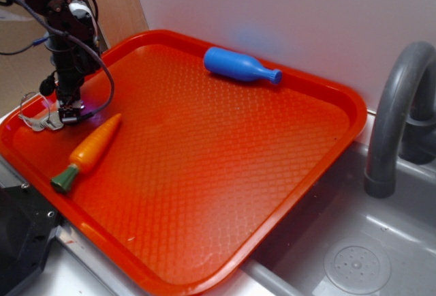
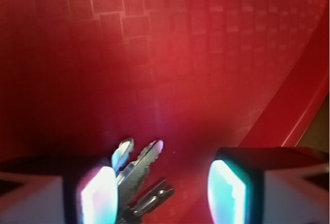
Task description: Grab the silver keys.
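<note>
Between the claw's tips: the gripper [image 2: 161, 193] stands open, its two pads wide apart, with bare red tray showing in most of the gap.
Claw position: low at the tray's left end in the exterior view, gripper [image 1: 68, 112] pointing down at a tilt, its tips at or just above the tray floor; contact cannot be told.
Keys versus claw: the silver keys [image 2: 138, 180] sit inside the gap but crowded against the left pad in the wrist view, some of the bunch running under or behind that pad.
Long axis: the key blades fan from lower left to upper right, slanted across the closing line, not square to it.
Turning relation: the bunch is off-centre, so my judgement is that closing would catch it only if the left pad does not ride on top of it.
Keys on tray: the silver keys [image 1: 42, 120] lie just beside the claw, near the rim of the orange tray [image 1: 327, 173].
Neighbour: the toy carrot [image 1: 88, 151] lies near, apart from the keys.
Farther out: a blue bottle [image 1: 240, 66] lies well apart.
</note>
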Controlling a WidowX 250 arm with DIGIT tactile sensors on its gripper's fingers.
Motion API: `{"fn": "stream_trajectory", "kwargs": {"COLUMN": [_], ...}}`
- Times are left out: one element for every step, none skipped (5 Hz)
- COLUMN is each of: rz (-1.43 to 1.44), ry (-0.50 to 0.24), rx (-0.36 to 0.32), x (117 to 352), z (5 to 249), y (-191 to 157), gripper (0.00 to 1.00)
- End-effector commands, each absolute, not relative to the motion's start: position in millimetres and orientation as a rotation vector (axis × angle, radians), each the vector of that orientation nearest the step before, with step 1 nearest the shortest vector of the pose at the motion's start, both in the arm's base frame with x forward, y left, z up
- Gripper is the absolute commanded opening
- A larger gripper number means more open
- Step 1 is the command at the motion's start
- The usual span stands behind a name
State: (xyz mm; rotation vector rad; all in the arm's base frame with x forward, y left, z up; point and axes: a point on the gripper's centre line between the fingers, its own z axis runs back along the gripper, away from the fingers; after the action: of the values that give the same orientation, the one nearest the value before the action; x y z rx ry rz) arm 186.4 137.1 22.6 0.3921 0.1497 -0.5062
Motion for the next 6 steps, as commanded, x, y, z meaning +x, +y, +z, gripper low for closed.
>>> {"fn": "stream_trajectory", "kwargs": {"rz": [-0.505, -0.518, -0.515, -0.529, -0.512, -0.525], "ry": [0.106, 0.094, 0.101, 0.098, 0.098, 0.079], "rx": [0.352, 0.310, 0.279, 0.252, 0.223, 0.168], "x": [189.3, 180.9, 172.2, 165.0, 162.4, 153.4], "z": [28.3, 41.0, 53.6, 64.9, 75.8, 93.7], "y": [139.5, 140.5, 145.3, 147.6, 152.0, 155.7], "gripper": [0.00, 0.00, 0.00, 0.00, 0.00, 0.00]}}
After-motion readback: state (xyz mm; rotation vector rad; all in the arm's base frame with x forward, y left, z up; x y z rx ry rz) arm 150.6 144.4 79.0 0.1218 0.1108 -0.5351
